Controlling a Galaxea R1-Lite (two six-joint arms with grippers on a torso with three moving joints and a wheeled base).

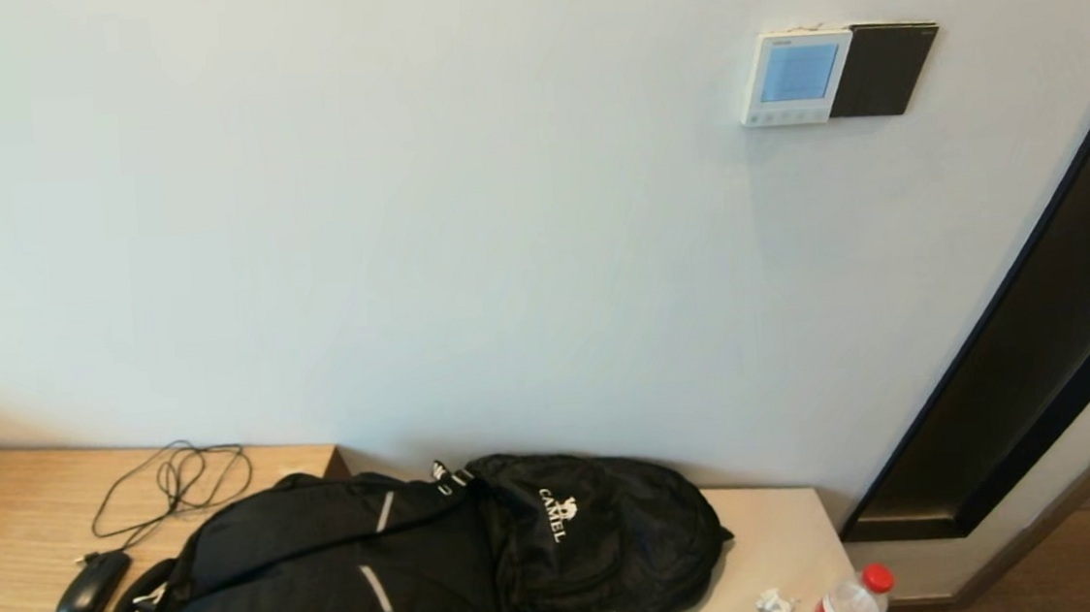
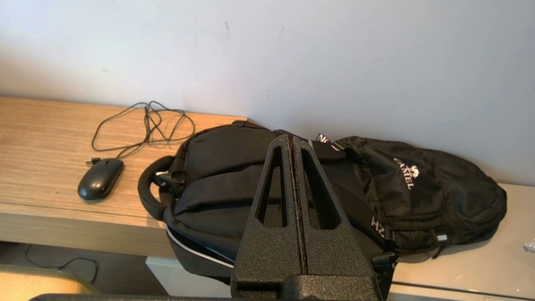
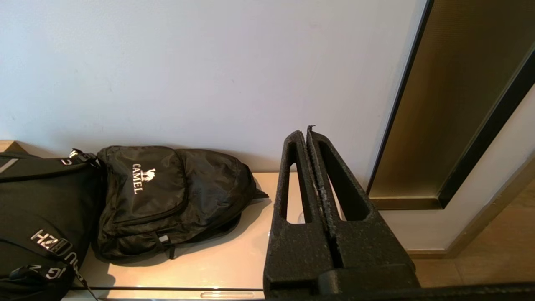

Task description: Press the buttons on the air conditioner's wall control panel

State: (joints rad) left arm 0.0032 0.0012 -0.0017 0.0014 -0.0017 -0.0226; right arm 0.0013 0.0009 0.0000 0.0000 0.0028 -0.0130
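The white wall control panel (image 1: 796, 77) with a light-blue screen hangs on the wall at the upper right of the head view. Its row of small pale buttons (image 1: 786, 116) runs along its bottom strip. A glossy black plate (image 1: 883, 69) adjoins it on the right. Neither arm shows in the head view. My left gripper (image 2: 291, 139) is shut and empty, held low before the black backpack (image 2: 317, 196). My right gripper (image 3: 305, 131) is shut and empty, held low over the beige bench top (image 3: 217, 259), far below the panel.
A black backpack (image 1: 429, 568) lies on the bench (image 1: 777, 531) under the wall. A black mouse (image 1: 91, 588) with a tangled cable (image 1: 175, 481) lies on the wooden desk (image 1: 7, 514). A water bottle (image 1: 852, 601) and a small white scrap (image 1: 775, 603) sit at the bench's right end. A dark frame (image 1: 1054, 344) stands at right.
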